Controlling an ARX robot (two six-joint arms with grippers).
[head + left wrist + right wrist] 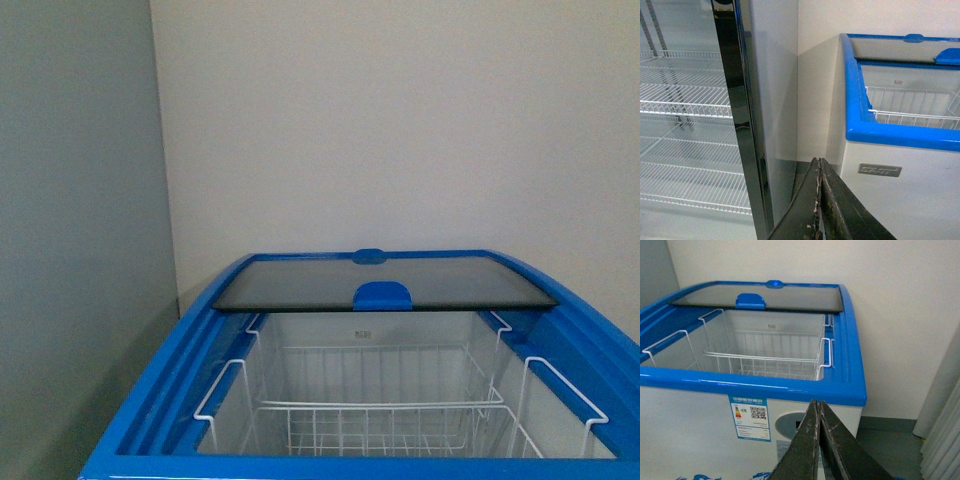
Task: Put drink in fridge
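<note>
The fridge point(150, 400) stands open, its glass lid point(385, 280) slid back over the wire basket point(380, 415). The 2 grippers, left point(818, 200) and right point(817, 440), are closed on nothing. The drink is out of view (location unknown). Risk: no bottle acquired, so nothing can be placed.

All three views on fridge point(150, 420)

The chest freezer point(150, 420) is set directly ahead against the wall point(400, 120), with its sliding glass lid point(385, 282) pushed to the rear half and the front half left uncovered. Wire baskets point(380, 415) are hung inside the uncovered section. The glass-door display cooler point(690, 125) is stood just beside the freezer's left side.
</note>
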